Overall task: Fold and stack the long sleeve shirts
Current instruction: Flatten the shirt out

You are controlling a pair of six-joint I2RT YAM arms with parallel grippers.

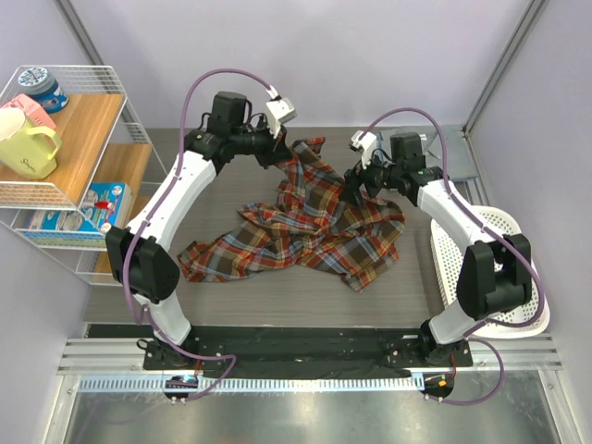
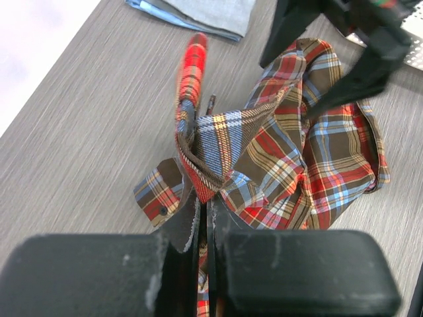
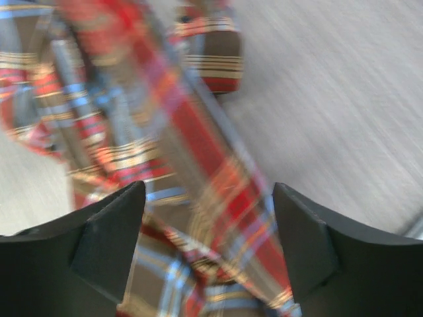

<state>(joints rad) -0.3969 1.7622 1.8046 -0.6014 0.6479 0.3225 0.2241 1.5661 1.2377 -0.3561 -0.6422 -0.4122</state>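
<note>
Blurred plaid shirt (image 3: pixel 198 165); grey-blue shirt (image 2: pixel 211 13) cut off at edge

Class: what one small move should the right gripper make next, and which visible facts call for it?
Probably close the right gripper on the plaid shirt. Its fingers stand wide apart with plaid cloth between them, while the left gripper is shut on another part of the shirt, holding it up. A second grip would let the arms spread the crumpled shirt flat.
</note>
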